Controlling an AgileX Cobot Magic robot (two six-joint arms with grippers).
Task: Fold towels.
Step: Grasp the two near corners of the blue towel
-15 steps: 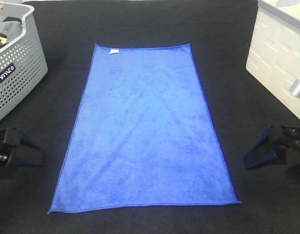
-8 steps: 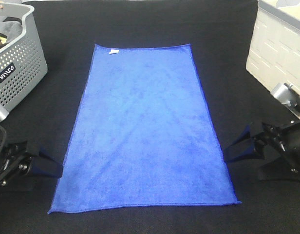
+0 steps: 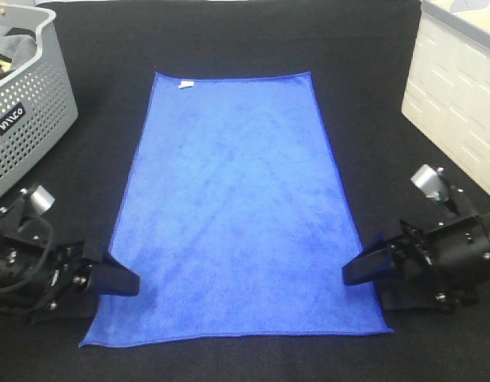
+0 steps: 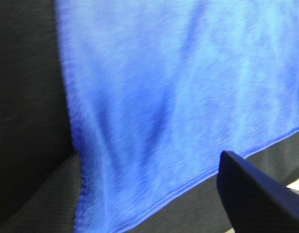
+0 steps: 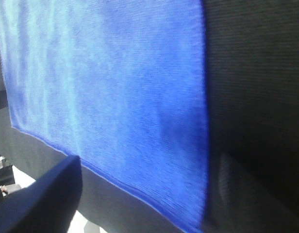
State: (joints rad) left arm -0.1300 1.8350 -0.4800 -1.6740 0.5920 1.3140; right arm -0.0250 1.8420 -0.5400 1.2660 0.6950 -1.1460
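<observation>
Left hand [image 3: 126,282]: at the near left, low over the towel's [image 3: 237,199] left long edge, close to the near corner. Fingers [image 4: 256,194] spread wide and gripping nothing. Whether a tip touches the cloth cannot be told.
Right hand [image 3: 352,272]: at the near right, opposite the left hand, tips reaching in over the right long edge. Fingers [image 5: 42,199] stand apart with the hem between them, nothing grasped. Contact with the cloth is unclear.
Towel: bright blue, rectangular, spread flat and unfolded in the middle of the surface [image 3: 229,40], long sides running near to far. It has a darker stitched hem all round. The nap shows faint diagonal creases. The near right corner lies slightly pointed outward.
Tag [image 3: 184,83]: small, white, on the far short edge, toward its left end.
Surface: black, finely textured.
Basket [image 3: 34,111]: grey, perforated, at the far left, well apart from the towel.
Crate [image 3: 460,103]: white, at the far right, partly out of view.
</observation>
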